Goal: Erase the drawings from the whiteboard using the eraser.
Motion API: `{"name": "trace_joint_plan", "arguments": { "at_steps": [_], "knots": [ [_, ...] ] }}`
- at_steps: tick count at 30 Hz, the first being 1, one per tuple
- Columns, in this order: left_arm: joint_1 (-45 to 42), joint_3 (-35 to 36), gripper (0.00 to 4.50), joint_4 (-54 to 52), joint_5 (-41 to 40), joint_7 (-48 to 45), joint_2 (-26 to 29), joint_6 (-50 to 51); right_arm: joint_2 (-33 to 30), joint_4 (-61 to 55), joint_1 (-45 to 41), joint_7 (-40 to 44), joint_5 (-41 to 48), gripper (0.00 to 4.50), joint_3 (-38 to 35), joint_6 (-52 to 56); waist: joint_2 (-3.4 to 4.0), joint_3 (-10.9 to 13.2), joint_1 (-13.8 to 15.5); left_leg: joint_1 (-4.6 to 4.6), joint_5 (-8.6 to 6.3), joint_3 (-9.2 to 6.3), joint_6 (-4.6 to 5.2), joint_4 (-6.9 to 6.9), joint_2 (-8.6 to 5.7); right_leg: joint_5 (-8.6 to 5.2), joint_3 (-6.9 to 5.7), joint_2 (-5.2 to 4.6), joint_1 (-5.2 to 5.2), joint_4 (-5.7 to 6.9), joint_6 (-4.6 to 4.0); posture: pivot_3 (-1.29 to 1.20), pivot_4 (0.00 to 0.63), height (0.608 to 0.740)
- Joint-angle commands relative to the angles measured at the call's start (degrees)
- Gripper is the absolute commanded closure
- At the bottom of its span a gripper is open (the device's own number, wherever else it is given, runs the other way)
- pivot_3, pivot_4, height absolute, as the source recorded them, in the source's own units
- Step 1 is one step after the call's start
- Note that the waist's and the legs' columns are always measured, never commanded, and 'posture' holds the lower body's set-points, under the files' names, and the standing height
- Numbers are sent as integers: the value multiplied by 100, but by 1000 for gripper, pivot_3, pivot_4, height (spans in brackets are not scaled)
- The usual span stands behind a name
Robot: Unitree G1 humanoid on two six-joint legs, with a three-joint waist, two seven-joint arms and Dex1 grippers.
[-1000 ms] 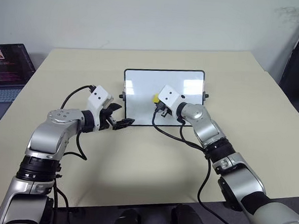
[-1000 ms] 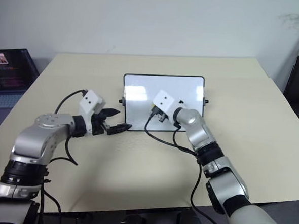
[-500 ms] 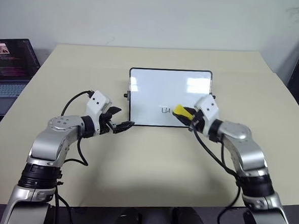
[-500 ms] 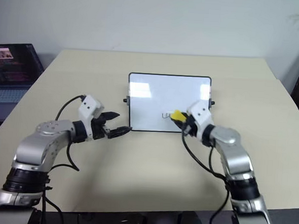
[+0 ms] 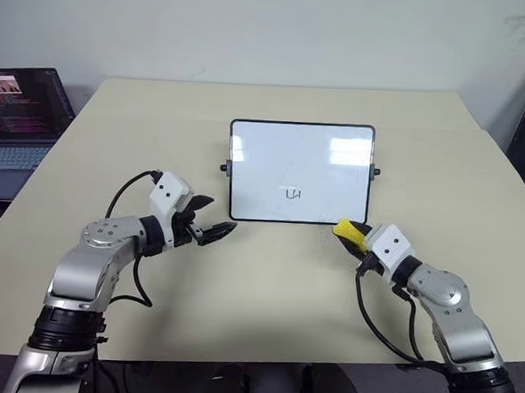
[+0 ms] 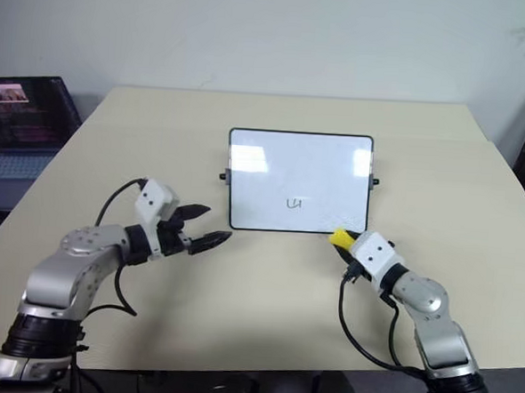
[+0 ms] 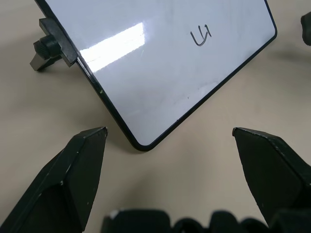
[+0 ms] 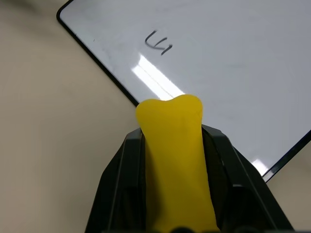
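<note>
Right gripper [image 5: 356, 240]: fingers clamped tight on the eraser [image 8: 176, 160], just off the whiteboard's near right corner, above the table and apart from the board.
Eraser: yellow block, pinched in at the waist by the black fingers [image 8: 121, 184]; its front end sticks out toward the board.
Left gripper [image 5: 209, 220]: fingers spread wide with nothing between them, aimed at the board's near left corner, not touching it.
Whiteboard [image 5: 274, 157]: propped up at a tilt near the table's middle, black frame, a small knob [image 7: 46, 48] at its side.
Drawings [image 5: 292, 194]: one small dark squiggle, low on the board near its middle; it reads roughly like "U1", no clear word.
Wrist views: give the squiggle [image 7: 200, 35] and the glare streaks on the board in close detail.
Head views: take in the whole beige table [image 5: 266, 286] and an open laptop [image 5: 22, 115] off its left edge, screen text too small to read.
</note>
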Motion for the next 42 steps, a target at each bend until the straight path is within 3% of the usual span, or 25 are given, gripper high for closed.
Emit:
{"name": "trace_joint_plan", "arguments": {
  "at_steps": [1,5,14,19,26,33,38,42],
  "knots": [
    [-119,126,0,-151,-8,113,-5,-106,156,-132,-367,-84,201,3300,-81,-119,0,0,2,1,0,0,0,0,0,0,1,0,0,0,0,0,150,740],
    [-268,45,0,-72,64,219,-18,-95,396,429,-1174,-92,61,3300,179,-206,0,0,-2,4,1,4,-1,2,0,1,2,4,2,2,-1,0,150,740],
    [-414,-123,0,-5,35,31,27,-58,1010,3875,-3790,-923,-848,3300,649,-1219,-1,1,-10,5,10,12,-17,-4,-4,2,2,7,-2,0,-3,0,150,740],
    [-393,-127,0,-66,16,-62,67,-6,1302,5419,-4582,-1182,-977,3300,702,-2033,-1,0,-45,2,10,19,-17,-13,-3,2,5,5,-8,-7,-3,0,150,740],
    [-377,-97,0,-91,11,-109,99,40,1565,6530,-4488,-736,-1305,3303,1123,-2434,-1,-1,-120,11,9,19,-16,-11,-3,2,8,5,-3,3,-3,0,150,740],
    [-461,-63,0,47,26,-157,139,29,1522,6773,-3979,-283,-1596,3304,1604,-2371,-5,-9,-143,48,-1,35,5,11,-6,1,29,8,7,67,-3,0,150,740],
    [-536,-44,0,154,23,-198,153,45,1413,6555,-3985,-217,-1533,3304,1580,-2454,-2,-4,-136,112,18,40,11,10,-5,3,20,17,70,80,-7,0,150,740],
    [-586,-39,0,249,37,-210,165,33,1379,5707,-4029,50,-1052,3304,1238,-2499,-2,-2,-134,140,23,30,17,11,-3,-9,15,18,105,78,12,0,150,740]
  ]
}}
